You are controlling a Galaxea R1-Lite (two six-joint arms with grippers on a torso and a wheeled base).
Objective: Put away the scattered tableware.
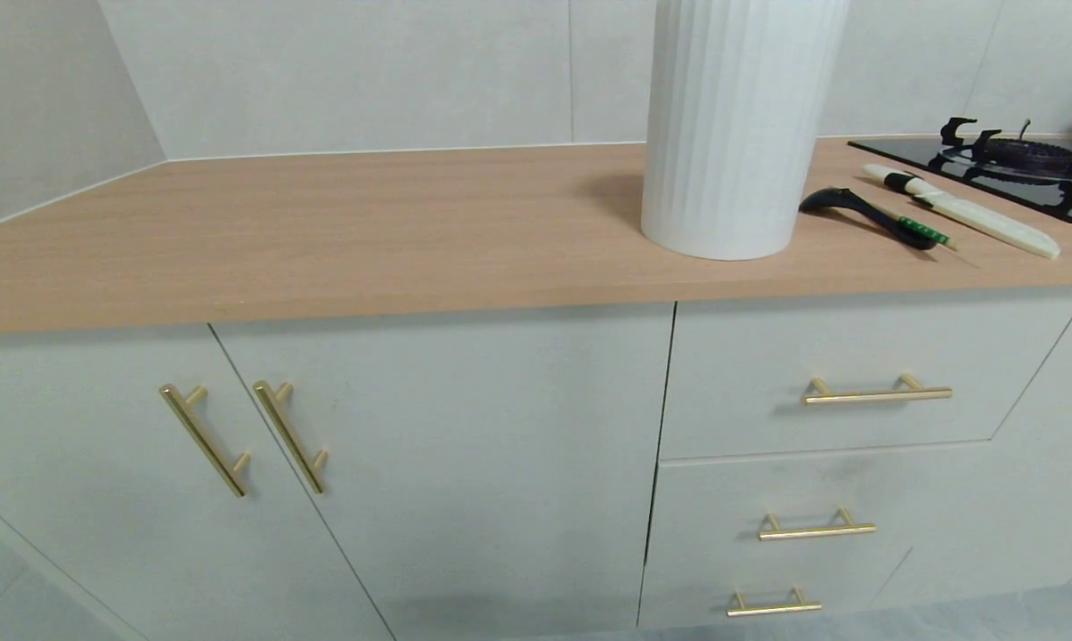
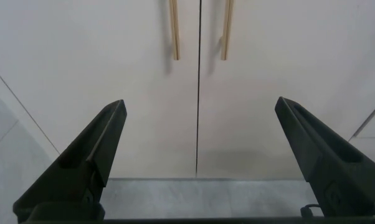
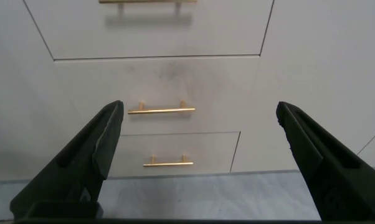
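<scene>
**A:** Nearest first: how are the arms set?

**B:** Both are low, facing the cabinet fronts. The left pincer (image 2: 197, 163) is spread wide with nothing in it, looking at the seam between the two cabinet doors (image 2: 268, 93) under their gold handles. The right pincer (image 3: 197, 163) is just as wide and just as empty, in front of the stack of drawers (image 3: 156, 81).

**A:** Why so low and open?

**B:** My guess is that it's a resting pose. Neither one is up at tabletop height, so no pickup has begun. Spread jaws suit slim handles, though.

**A:** And above the cabinets?

**B:** The wooden tabletop (image 1: 322, 231) is bare across its left and middle. Right of centre, a tall white ribbed container (image 1: 732, 125) stands upright, near the front edge.

**A:** So where's the tableware?

**B:** It's all to the right of that container, lying flat. A black utensil (image 1: 865, 212) has its head just beside the container's base. A thin green-banded stick (image 1: 928, 233) lies along its handle, touching or very nearly so. Just past them is a long pale utensil (image 1: 963, 212) with a dark band, angled the same way. Its far end comes close to the black hob (image 1: 1017, 169).

**A:** Is the container where they go?

**B:** Probably. It's tall and upright, like a holder for long pieces, but its opening is out of view. A drawer could equally be the place.

**A:** Which arm does the work?

**B:** The right one, I'd say, since everything lies on that side. The pieces lie flat and thin, so they will be fiddly to pinch.
</scene>
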